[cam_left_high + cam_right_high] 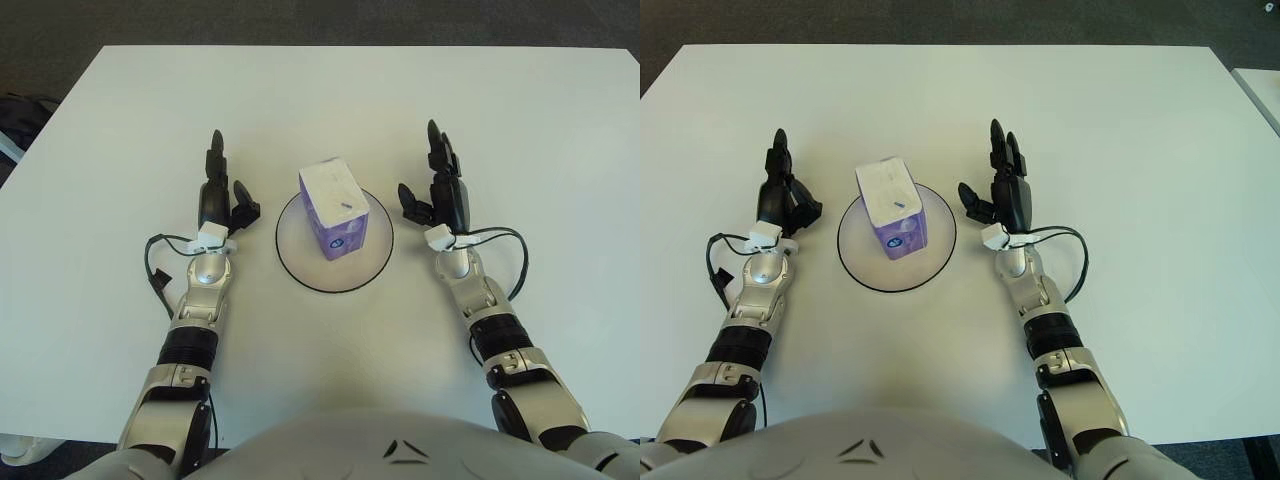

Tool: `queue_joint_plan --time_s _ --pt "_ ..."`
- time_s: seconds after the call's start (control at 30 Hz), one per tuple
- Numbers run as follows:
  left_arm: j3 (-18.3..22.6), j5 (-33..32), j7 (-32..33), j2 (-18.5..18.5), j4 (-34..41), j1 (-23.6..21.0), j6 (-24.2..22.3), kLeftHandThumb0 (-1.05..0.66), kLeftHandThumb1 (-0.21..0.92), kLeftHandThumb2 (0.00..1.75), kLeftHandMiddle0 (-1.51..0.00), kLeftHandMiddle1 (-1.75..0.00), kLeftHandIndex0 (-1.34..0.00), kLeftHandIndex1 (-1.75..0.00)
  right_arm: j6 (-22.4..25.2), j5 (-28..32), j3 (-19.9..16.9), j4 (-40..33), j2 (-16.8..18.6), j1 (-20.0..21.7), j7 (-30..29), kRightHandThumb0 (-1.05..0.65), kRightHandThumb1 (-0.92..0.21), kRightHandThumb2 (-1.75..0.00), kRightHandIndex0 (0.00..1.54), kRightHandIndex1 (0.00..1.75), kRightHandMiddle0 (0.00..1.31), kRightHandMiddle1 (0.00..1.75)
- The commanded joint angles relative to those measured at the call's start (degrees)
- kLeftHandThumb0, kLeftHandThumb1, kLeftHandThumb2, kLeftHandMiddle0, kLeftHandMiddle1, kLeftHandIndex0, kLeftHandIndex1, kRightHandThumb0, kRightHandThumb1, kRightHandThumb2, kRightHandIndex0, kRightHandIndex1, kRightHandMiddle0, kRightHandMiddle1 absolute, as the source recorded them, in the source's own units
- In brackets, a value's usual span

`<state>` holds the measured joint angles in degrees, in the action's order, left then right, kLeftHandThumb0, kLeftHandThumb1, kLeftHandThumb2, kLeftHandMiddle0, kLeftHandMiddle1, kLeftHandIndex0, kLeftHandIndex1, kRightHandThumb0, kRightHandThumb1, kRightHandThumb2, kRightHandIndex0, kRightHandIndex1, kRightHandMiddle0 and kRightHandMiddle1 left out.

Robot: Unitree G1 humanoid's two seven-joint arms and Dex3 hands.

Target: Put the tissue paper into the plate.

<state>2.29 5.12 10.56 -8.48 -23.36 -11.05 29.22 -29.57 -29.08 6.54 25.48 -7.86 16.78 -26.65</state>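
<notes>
A purple and white tissue pack (334,209) stands inside the round white plate (300,262) with a dark rim, at the middle of the white table. My left hand (217,195) shows to the left of the plate, fingers stretched out and holding nothing. To the right of the plate my right hand (440,190) is also open, fingers pointing away from me, a short gap from the plate's rim. Neither hand touches the pack.
The white table (500,110) extends far around the plate. Black cables (155,270) loop beside each wrist. Dark floor lies beyond the far edge, and a dark object (18,115) shows past the table's left edge.
</notes>
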Motion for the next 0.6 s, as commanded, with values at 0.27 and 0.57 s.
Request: queue_joint_plan --time_s 0.27,0.57 --pt "-0.9 0.3 -1.0 2.3 -7.7 8.8 -0.7 -0.94 0.92 1.18 -0.04 0.00 0.00 -0.02 -2.8 17.6 -1.4 3.0 3.9 -5.4 12.7 -0.89 -0.92 -1.02 0.01 0.00 0.02 0.01" --pt "-0.7 0.0 -1.5 2.2 -7.8 8.7 -0.7 -0.93 0.92 1.18 -0.03 0.00 0.00 -0.02 -2.8 28.9 -3.5 3.2 6.6 -5.8 22.4 -0.86 -0.92 -1.11 0.07 0.02 0.01 0.14"
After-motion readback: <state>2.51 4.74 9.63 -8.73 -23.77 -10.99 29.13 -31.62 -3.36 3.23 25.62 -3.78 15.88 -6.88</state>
